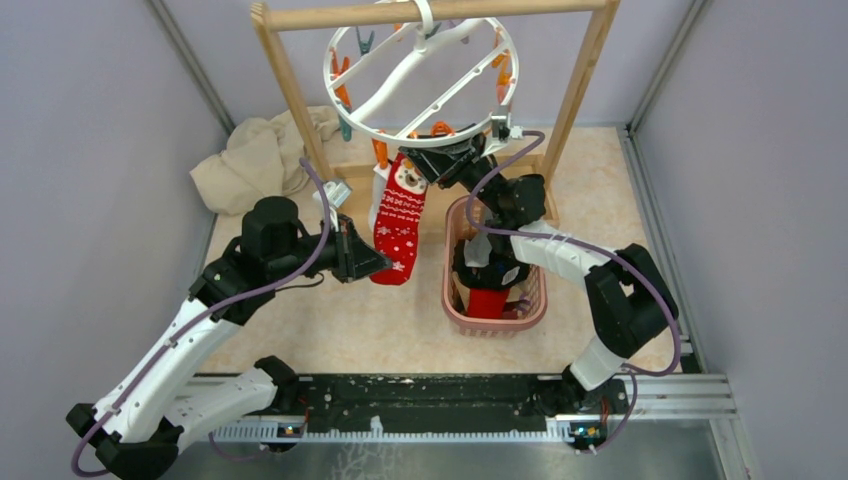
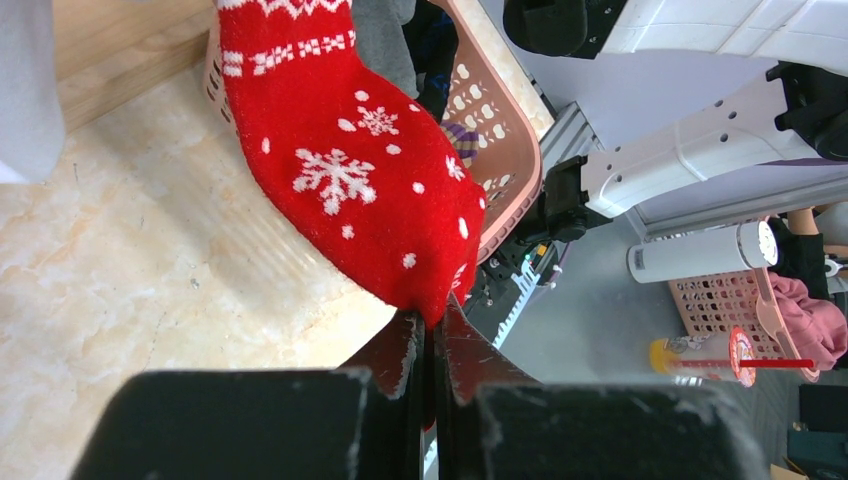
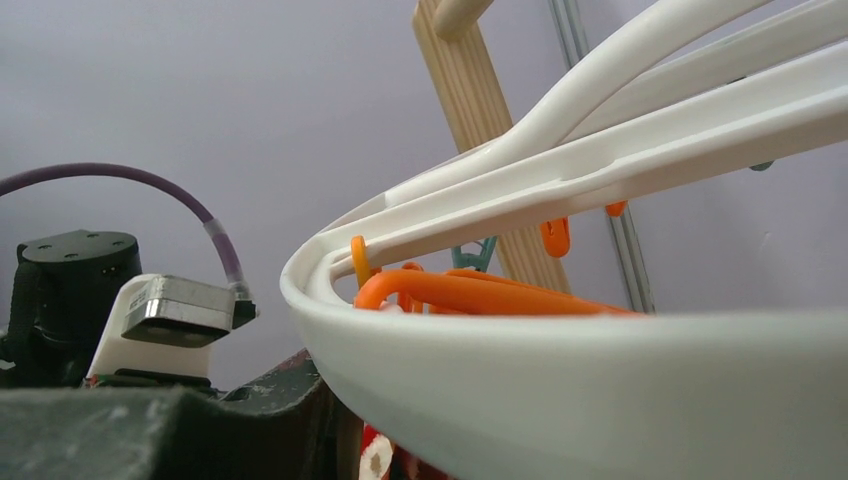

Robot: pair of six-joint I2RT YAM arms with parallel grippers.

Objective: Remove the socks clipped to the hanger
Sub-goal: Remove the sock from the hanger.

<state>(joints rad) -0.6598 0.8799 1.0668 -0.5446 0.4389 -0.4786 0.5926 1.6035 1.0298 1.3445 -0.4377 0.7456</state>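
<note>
A red sock (image 1: pixel 402 225) with white snowflakes hangs from the near rim of the white ring hanger (image 1: pixel 331 75). My left gripper (image 1: pixel 378 265) is shut on its toe; in the left wrist view the red sock's (image 2: pixel 350 180) tip is pinched between the closed jaws of the left gripper (image 2: pixel 432 315). A white sock (image 1: pixel 378 192) hangs just behind it. My right gripper (image 1: pixel 435 163) reaches up to the orange clip (image 1: pixel 441 129) above the red sock. In the right wrist view the hanger's rim (image 3: pixel 600 400) hides the jaws, with the orange clip (image 3: pixel 480 293) just over it.
The hanger hangs from a wooden rack (image 1: pixel 290 90). A pink lattice basket (image 1: pixel 455 310) holding several socks stands right of the red sock, under my right arm. A beige cloth (image 1: pixel 255 160) lies at the back left. Purple walls close in both sides.
</note>
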